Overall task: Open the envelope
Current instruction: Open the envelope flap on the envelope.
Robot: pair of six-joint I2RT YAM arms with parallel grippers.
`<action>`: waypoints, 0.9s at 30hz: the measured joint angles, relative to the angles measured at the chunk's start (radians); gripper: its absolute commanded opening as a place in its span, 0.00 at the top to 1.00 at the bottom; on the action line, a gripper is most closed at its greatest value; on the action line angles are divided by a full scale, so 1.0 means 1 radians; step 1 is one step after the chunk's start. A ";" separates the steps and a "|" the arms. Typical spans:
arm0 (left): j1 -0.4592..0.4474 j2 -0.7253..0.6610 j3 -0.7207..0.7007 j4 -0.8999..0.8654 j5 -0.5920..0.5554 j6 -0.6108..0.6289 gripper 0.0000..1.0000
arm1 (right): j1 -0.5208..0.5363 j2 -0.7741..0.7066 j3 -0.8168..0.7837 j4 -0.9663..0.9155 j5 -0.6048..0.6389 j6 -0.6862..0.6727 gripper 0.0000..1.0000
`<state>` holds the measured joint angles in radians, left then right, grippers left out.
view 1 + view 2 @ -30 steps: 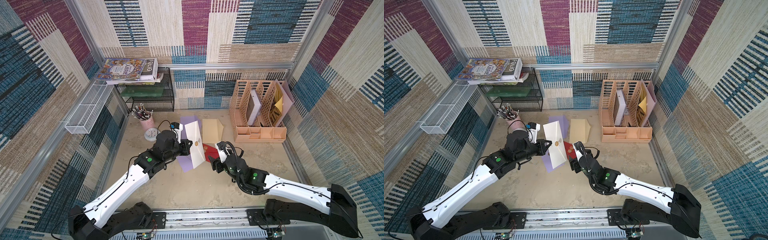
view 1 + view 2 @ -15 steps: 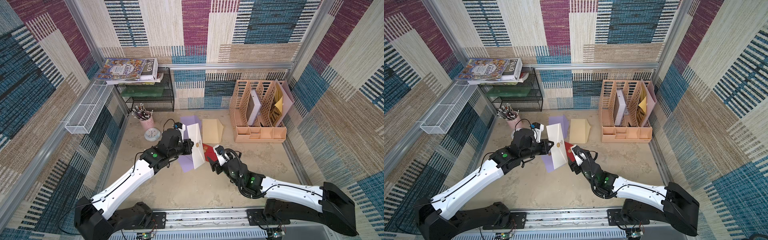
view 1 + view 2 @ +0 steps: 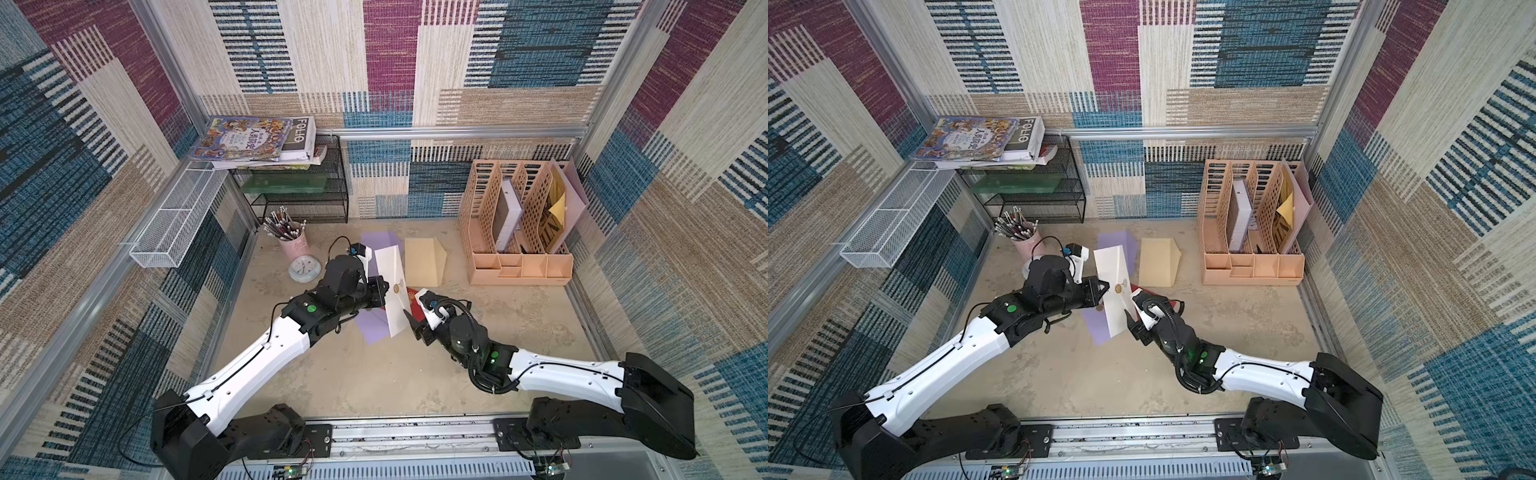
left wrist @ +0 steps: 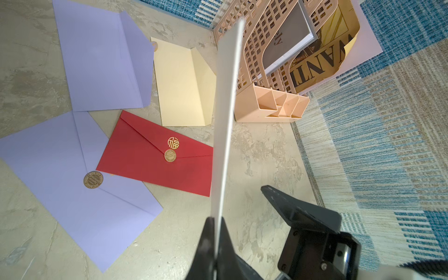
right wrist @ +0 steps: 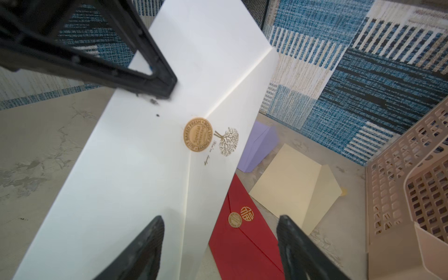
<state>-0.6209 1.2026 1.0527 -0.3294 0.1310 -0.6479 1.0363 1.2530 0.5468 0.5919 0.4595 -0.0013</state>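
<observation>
My left gripper (image 3: 384,286) (image 4: 217,219) is shut on a white envelope (image 3: 392,291) (image 3: 1115,291) and holds it lifted on edge above the table. In the left wrist view the envelope (image 4: 226,121) shows as a thin strip pinched between the black fingers. A round gold sticker (image 5: 198,138) (image 3: 397,286) holds its flap closed. My right gripper (image 3: 415,316) (image 5: 219,219) is open, right beside the envelope's lower end. In the right wrist view one finger stands in front of the white face (image 5: 145,157) and one over the table, gripping nothing.
On the table under the arms lie a red sealed envelope (image 4: 157,157), two purple envelopes (image 4: 72,181) (image 4: 101,55) and a cream one with its flap open (image 4: 184,82). A peach file organizer (image 3: 519,232) stands back right. A pink pen cup (image 3: 293,245), small clock (image 3: 304,270) and black wire shelf (image 3: 299,187) stand back left.
My right gripper has moved left, closing in on the white envelope's lower end. The left arm has carried the envelope slightly right and stayed shut on it.
</observation>
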 measured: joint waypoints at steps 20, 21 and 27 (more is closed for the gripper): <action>0.000 -0.011 0.000 0.005 0.014 -0.029 1.00 | -0.017 0.142 0.100 -0.012 0.074 -0.006 0.26; 0.000 -0.012 0.000 0.007 0.013 -0.031 1.00 | -0.018 0.146 0.106 -0.017 0.075 -0.005 0.25; 0.000 -0.020 0.000 0.008 -0.003 -0.033 1.00 | -0.023 0.168 0.140 -0.034 0.085 0.011 0.25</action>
<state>-0.6205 1.1824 1.0527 -0.3214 0.1280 -0.6807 1.0134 1.4212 0.6872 0.5583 0.5442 0.0093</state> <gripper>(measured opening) 0.055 0.747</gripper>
